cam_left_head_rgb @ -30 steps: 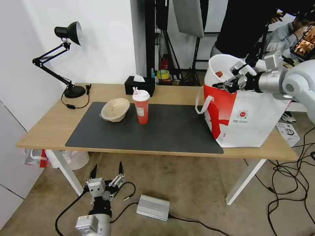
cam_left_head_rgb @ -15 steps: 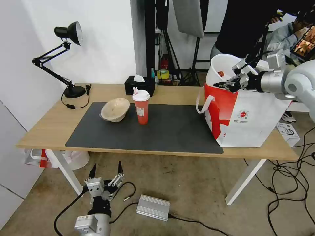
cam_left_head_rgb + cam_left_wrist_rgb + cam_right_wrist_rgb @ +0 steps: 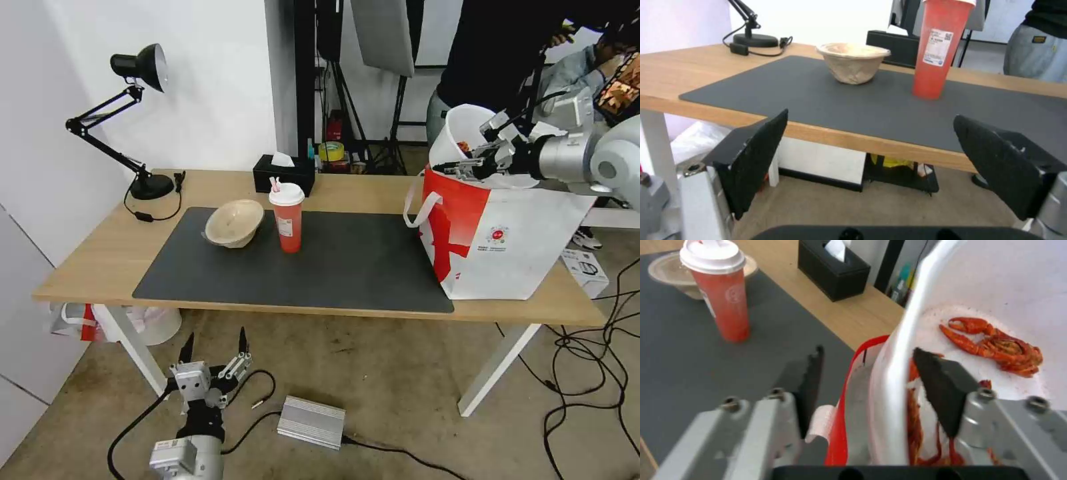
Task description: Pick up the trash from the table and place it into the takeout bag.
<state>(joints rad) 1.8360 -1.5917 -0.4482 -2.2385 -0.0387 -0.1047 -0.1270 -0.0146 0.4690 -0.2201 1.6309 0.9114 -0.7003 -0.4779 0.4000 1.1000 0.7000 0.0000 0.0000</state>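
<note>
I see the white bowl [image 3: 467,130] with red crayfish scraps tilted on edge in the mouth of the takeout bag [image 3: 507,233], which stands at the right end of the counter [image 3: 100,253]. My right gripper [image 3: 460,165] straddles the bowl's rim, one of the fingers [image 3: 940,390] inside and one outside; whether they pinch it I cannot tell. The red cup [image 3: 287,217] and beige paper bowl [image 3: 233,223] stand near each other on the grey mat [image 3: 347,260]. My left gripper [image 3: 213,343] hangs below the counter's front edge, fingers spread wide, empty.
</note>
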